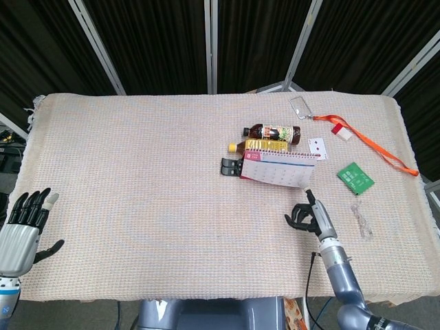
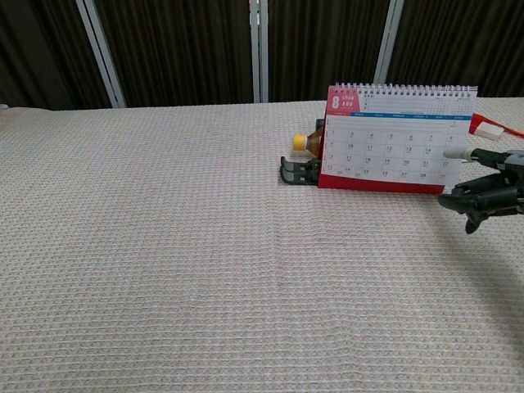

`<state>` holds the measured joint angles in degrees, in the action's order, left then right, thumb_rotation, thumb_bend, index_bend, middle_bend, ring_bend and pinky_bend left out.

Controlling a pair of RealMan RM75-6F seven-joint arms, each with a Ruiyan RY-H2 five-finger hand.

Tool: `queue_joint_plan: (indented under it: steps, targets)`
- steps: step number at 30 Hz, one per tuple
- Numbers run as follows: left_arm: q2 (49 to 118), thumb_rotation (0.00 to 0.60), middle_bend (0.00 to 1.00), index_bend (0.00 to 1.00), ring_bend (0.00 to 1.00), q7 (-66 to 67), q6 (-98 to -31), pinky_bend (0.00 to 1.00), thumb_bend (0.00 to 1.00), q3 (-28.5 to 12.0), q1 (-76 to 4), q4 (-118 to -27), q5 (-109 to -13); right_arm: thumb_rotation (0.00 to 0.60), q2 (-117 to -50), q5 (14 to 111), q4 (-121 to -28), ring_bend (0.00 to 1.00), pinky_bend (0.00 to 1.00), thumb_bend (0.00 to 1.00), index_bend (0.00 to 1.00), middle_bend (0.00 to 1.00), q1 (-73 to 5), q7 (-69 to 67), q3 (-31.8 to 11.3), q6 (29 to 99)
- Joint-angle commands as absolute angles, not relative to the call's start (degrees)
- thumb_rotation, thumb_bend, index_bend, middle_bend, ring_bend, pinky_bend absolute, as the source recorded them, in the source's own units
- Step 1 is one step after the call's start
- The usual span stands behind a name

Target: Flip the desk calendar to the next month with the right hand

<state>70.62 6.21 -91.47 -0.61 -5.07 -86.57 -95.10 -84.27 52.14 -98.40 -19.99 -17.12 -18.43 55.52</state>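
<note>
Chest view, desk calendar [image 2: 395, 141] headed "8"

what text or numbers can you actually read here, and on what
"8": large white numeral on the red corner of the desk calendar.
Date numbers on the desk calendar grid: present, too small to read surely.
Bottle label: blurred.
Green card: print too small.
</note>
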Motion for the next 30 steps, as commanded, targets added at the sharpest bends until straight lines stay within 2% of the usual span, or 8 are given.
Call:
queue_joint_plan:
  steps: [1,10,30]
  targets:
    - [70.6,0.6,0.0,0.0,0.0,6.3,-91.4,0.0,0.09,-0.6,-5.1,-86.6,-95.2,0.6,-85.6,48.7,-97.1,0.7,0.57,0.27,0.0,0.68,-20.5,-21.4,-20.0,52.2]
    - [70.7,0.6,0.0,0.0,0.0,6.5,-91.6,0.0,0.09,-0.4,-5.1,-86.7,-95.5,0.6,-86.0,44.3,-96.9,0.7,0.56,0.28,0.0,0.67,-19.7,-32.8,-23.0,44.0]
    - [70.7,0.6,0.0,0.0,0.0,6.4,-92.0,0.0,0.09,-0.3,-5.0,-86.7,-96.0,0.6,-88.1,41.9,-91.0,0.7,0.56,0.29,0.0,0.66,-20.4,-34.8,-24.8,44.6]
